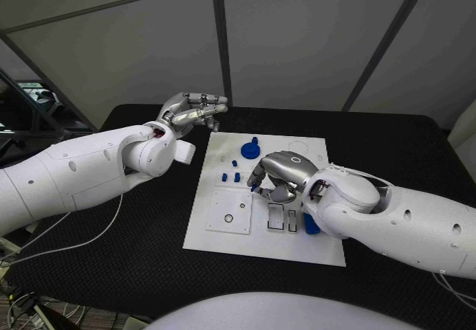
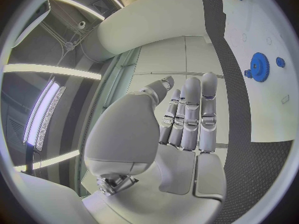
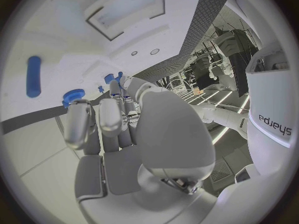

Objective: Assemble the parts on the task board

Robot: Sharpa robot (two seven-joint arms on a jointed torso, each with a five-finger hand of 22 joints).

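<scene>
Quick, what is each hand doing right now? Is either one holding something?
Left hand: off the task board, fingers apart, holding nothing; open.
Right hand: over the task board, fingers curled down; whether it holds a part cannot be told.

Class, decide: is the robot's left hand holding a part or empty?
Empty. The left hand holds nothing in its wrist view, fingers extended side by side; it sits beside the task board, off it.

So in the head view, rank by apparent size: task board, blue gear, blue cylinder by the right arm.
1. Task board
2. Blue gear and blue cylinder: look alike and the cylinder is partly hidden, so unranked.
</scene>
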